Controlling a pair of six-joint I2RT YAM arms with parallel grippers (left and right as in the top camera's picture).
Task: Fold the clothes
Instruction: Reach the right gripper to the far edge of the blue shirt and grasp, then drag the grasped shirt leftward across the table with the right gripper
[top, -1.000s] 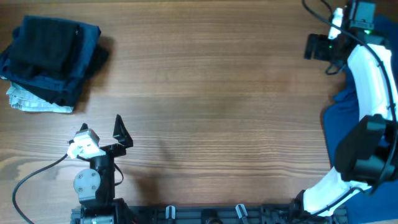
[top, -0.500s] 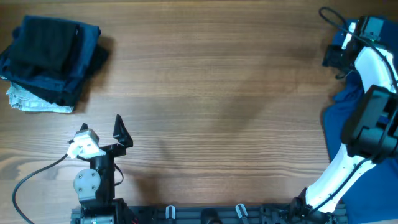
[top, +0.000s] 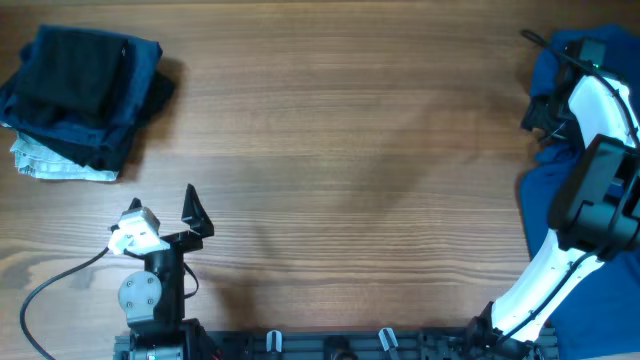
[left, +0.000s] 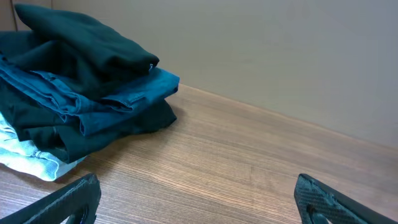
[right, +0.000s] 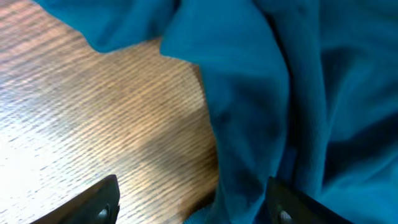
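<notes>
Tabletop (top: 340, 140) of brown wood grain spreads beneath both arms. The mid-blue T-shirt (top: 541, 205) lies crumpled at the table's right edge, bunched around and under the right gripper (top: 537, 112) and partly hidden by that white arm. In the right wrist view the T-shirt (right: 323, 93) fills everything ahead and to the right of the right gripper (right: 193, 208), whose jaws stand wide apart with nothing clamped: the left finger is over bare wood, the right finger is over the fabric, and whether it touches the cloth cannot be told. A stack of folded garments (top: 80, 85), dark navy and black, sits well ahead of the left gripper (top: 165, 215) and off to its left; the left wrist view shows the same stack (left: 81, 81) beyond the left gripper (left: 199, 211), whose jaws are also spread wide and empty above bare wood. A pale patterned cloth (top: 55, 168) peeks out from under the stack's near side (left: 31, 165)
</notes>
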